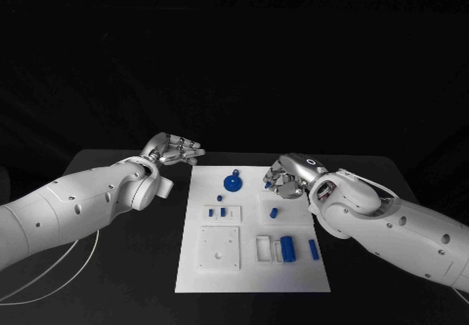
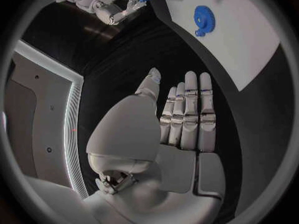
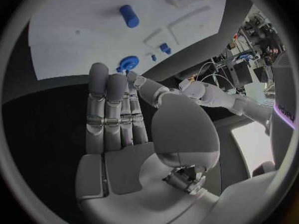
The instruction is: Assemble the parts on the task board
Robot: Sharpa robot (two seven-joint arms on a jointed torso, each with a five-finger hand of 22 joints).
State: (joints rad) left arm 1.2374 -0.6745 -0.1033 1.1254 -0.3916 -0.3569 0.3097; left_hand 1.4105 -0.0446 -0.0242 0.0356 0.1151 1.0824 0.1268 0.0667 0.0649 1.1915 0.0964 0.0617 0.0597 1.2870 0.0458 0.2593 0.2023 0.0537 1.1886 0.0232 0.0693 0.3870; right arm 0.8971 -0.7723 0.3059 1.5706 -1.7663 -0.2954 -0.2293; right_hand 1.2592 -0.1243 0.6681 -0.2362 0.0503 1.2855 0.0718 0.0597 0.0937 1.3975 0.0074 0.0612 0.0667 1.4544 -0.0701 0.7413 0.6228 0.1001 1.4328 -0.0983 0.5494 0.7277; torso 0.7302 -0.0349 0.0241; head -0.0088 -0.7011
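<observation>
Black table (image 1: 117, 271) spreads before you: your left hand (image 1: 174, 150) hovers off the white board's (image 1: 252, 277) far left corner, fingers straight and empty, the blue gear (image 1: 234, 182) lies on the board, and your right hand (image 1: 283, 179) pinches a small blue part (image 1: 267, 183) above it.

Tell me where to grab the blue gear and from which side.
Pinch the blue gear by its toothed rim, coming from above: it seems to lie flat on the task board, so only its rim edges offer a grip.
</observation>
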